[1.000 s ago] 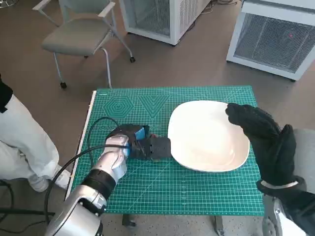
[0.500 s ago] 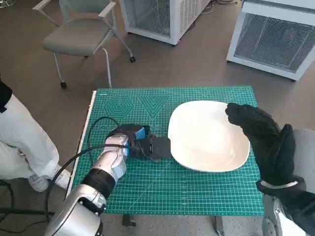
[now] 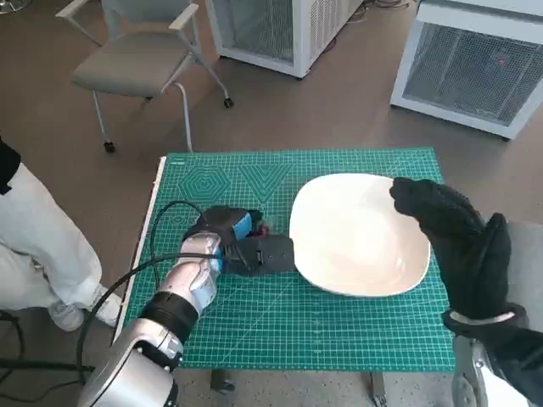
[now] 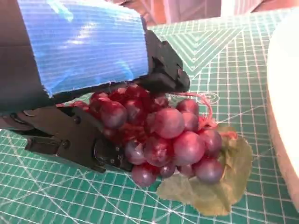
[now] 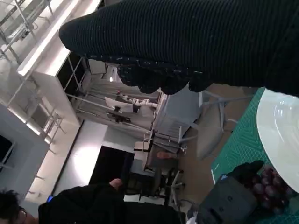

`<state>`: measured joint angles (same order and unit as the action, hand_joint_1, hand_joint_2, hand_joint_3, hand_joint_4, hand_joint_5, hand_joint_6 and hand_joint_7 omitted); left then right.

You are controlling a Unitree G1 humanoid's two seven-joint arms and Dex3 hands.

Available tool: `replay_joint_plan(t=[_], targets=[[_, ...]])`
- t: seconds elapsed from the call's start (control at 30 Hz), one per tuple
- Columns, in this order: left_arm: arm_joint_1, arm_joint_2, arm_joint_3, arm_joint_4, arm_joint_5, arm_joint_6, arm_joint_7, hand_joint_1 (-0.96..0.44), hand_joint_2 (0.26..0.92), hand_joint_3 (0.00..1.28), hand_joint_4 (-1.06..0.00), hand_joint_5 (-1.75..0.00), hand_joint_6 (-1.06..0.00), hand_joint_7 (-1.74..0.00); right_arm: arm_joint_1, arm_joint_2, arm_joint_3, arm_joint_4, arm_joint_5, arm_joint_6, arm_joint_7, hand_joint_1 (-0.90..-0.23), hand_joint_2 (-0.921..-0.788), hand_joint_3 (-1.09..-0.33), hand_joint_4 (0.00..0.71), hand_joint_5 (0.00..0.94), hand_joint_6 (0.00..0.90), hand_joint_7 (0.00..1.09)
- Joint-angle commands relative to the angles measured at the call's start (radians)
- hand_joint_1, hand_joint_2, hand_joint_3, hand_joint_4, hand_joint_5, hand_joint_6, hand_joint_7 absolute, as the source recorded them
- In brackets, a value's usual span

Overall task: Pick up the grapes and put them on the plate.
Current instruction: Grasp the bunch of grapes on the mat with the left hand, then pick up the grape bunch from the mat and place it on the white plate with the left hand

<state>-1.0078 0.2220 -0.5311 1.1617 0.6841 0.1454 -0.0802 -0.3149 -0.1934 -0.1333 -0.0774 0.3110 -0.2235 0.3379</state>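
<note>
Green mat (image 3: 339,322): head cam hides grapes (image 4: 163,140); wrist cam shows left fingers (image 4: 79,144) gripping them.

I see glossy, smooth grapes (image 4: 168,140), a glazed white plate (image 3: 361,233), and a right hand (image 3: 462,246) in matt knit.

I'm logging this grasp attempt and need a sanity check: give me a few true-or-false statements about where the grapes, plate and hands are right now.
1. The grapes lie on the plate. False: they are on the green mat, beside the plate.
2. The left hand is at the grapes, its fingers against the bunch. True.
3. The plate holds nothing. True.
4. The right hand holds the grapes. False: it hangs over the plate's edge, holding nothing.
5. A green leaf lies under the bunch. True.
</note>
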Motion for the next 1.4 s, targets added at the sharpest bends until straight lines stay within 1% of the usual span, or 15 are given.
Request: replay_joint_plan(t=[0.03, 0.4, 0.73, 1.2, 1.23, 1.27, 1.37, 1.4], targets=[[0.01, 0.002, -0.005, -0.004, 0.001, -0.001, 0.003, 0.2, 0.92, 0.18, -0.41, -1.74, -0.53, -0.02, 0.008, -0.005, -0.003, 0.012, 0.0, 0.019, 0.002, -0.515, -0.921, -0.623, 0.275, 0.422, 0.111, 0.93], [0.006, 0.02, -0.007, -0.03, 0.003, 0.004, -0.014, 0.21, 0.891, 0.18, -0.47, -1.75, -0.5, -0.01, -0.002, -0.005, -0.005, 0.019, -0.006, 0.012, 0.001, -0.515, -0.921, -0.622, 0.275, 0.422, 0.112, 0.93], [0.002, 0.026, 0.0, -0.028, -0.003, 0.001, -0.017, 0.2, 0.881, 0.19, -0.49, -1.75, -0.44, 0.0, -0.009, -0.002, -0.002, 0.03, -0.014, -0.001, 0.0, -0.514, -0.921, -0.622, 0.275, 0.421, 0.114, 0.93], [0.007, 0.039, 0.015, -0.054, -0.025, -0.002, -0.034, 0.18, 0.868, 0.19, -0.49, -1.75, -0.44, 0.0, -0.012, -0.003, -0.002, 0.036, -0.019, -0.011, -0.001, -0.516, -0.921, -0.623, 0.277, 0.418, 0.116, 0.93], [0.008, 0.041, 0.016, -0.058, -0.027, -0.001, -0.037, 0.19, 0.859, 0.21, -0.49, -1.74, -0.44, 0.0, -0.012, -0.003, -0.002, 0.035, -0.019, -0.011, -0.001, -0.516, -0.921, -0.623, 0.277, 0.418, 0.116, 0.93], [0.008, 0.043, 0.017, -0.063, -0.029, 0.001, -0.04, 0.21, 0.831, 0.29, -0.49, -1.73, -0.45, -0.01, -0.011, -0.003, -0.002, 0.035, -0.019, -0.011, -0.001, -0.517, -0.921, -0.623, 0.277, 0.418, 0.116, 0.93], [0.007, 0.05, 0.022, -0.08, -0.033, 0.008, -0.053, 0.32, 0.694, 0.64, -0.47, -1.67, -0.47, -0.01, -0.011, -0.003, -0.003, 0.035, -0.019, -0.013, -0.001, -0.518, -0.921, -0.623, 0.278, 0.417, 0.116, 0.92], [0.006, 0.054, 0.025, -0.088, -0.035, 0.011, -0.057, 0.35, 0.664, 0.71, -0.47, -1.66, -0.47, -0.01, -0.01, -0.004, -0.003, 0.034, -0.019, -0.013, -0.001, -0.518, -0.921, -0.623, 0.278, 0.417, 0.116, 0.92]])
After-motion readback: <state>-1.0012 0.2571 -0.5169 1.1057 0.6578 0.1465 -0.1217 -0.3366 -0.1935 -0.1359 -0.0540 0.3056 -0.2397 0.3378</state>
